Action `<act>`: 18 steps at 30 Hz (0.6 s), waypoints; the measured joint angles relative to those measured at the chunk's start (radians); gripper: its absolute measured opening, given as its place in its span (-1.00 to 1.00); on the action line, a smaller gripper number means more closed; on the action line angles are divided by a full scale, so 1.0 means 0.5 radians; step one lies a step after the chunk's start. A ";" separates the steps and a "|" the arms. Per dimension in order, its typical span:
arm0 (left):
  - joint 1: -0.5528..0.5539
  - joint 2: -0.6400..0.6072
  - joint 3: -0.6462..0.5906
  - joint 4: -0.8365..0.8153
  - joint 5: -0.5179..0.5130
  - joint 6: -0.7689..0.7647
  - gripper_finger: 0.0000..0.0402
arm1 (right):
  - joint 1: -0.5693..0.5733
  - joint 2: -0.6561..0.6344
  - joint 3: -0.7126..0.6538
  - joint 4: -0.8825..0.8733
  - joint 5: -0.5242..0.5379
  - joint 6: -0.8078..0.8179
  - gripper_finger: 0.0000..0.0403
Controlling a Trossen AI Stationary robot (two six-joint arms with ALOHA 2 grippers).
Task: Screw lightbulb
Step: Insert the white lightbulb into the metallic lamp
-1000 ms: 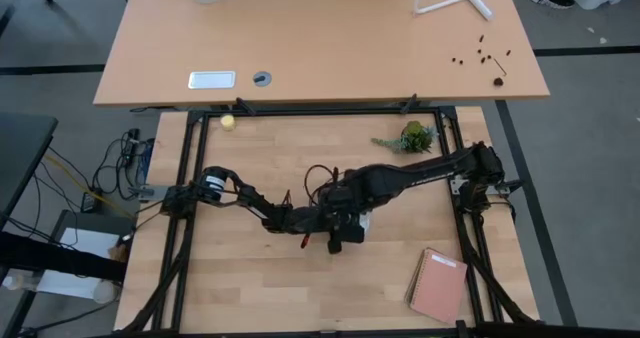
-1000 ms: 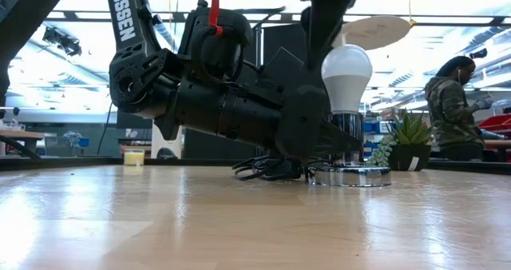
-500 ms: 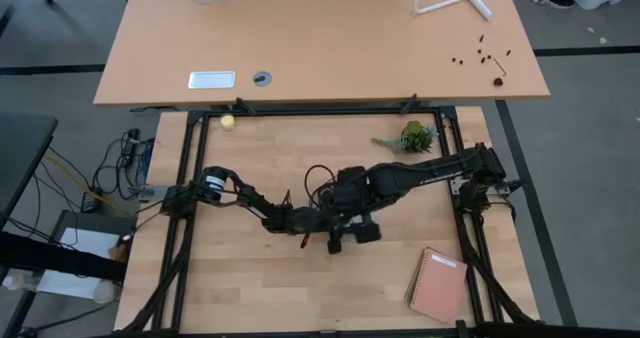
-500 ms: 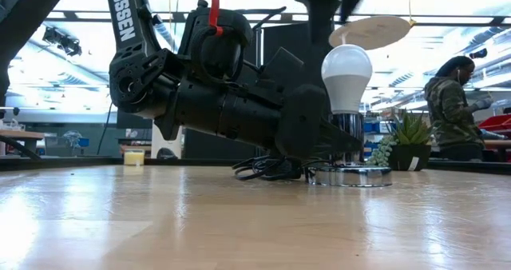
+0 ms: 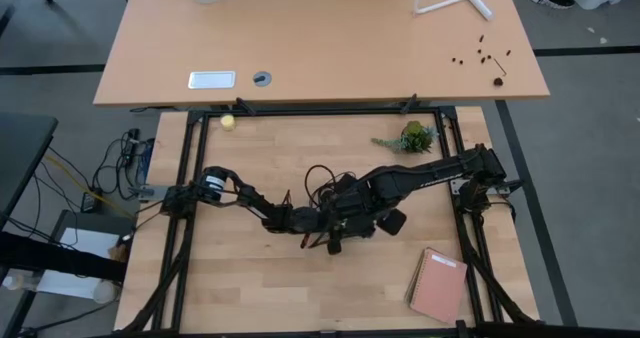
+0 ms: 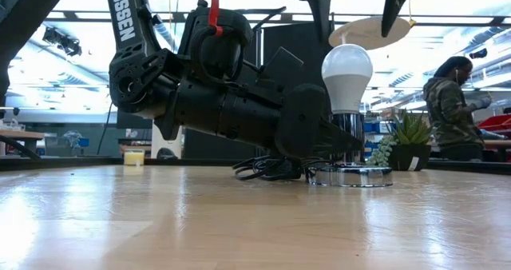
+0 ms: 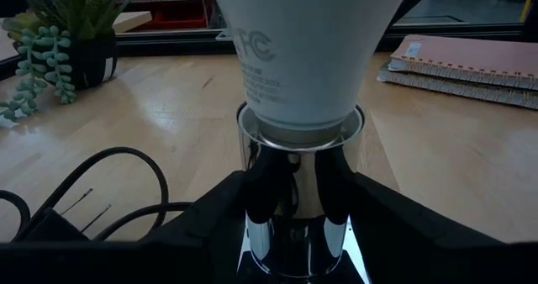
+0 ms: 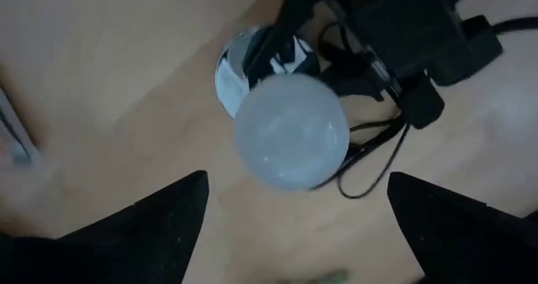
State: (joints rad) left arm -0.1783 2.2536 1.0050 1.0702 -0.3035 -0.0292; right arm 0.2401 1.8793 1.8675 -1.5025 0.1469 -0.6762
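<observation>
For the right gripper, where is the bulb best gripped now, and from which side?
Probably the lightbulb's round white dome, from straight above: it stands upright in the socket, whose chrome stem the left gripper clamps, and the open right gripper hangs above it.

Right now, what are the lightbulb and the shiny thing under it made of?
The lightbulb looks like matte white frosted glass or plastic; its even, dull surface doesn't settle which. The socket under it looks like polished metal: it is silver and mirrors its surroundings. The table looks like light varnished wood, with visible grain and soft glare.
</observation>
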 joint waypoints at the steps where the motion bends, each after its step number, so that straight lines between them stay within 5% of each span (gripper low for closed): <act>1: 0.000 0.000 0.000 -0.001 0.000 0.000 -0.01 | -0.002 0.000 0.000 -0.015 0.028 -0.077 0.86; 18: -0.002 0.002 0.000 0.002 0.012 -0.003 -0.01 | -0.119 0.004 -0.260 0.183 -0.166 -0.324 0.91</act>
State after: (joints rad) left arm -0.1791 2.2543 1.0050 1.0710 -0.2974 -0.0307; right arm 0.1806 1.8812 1.7378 -1.4107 0.0639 -0.8383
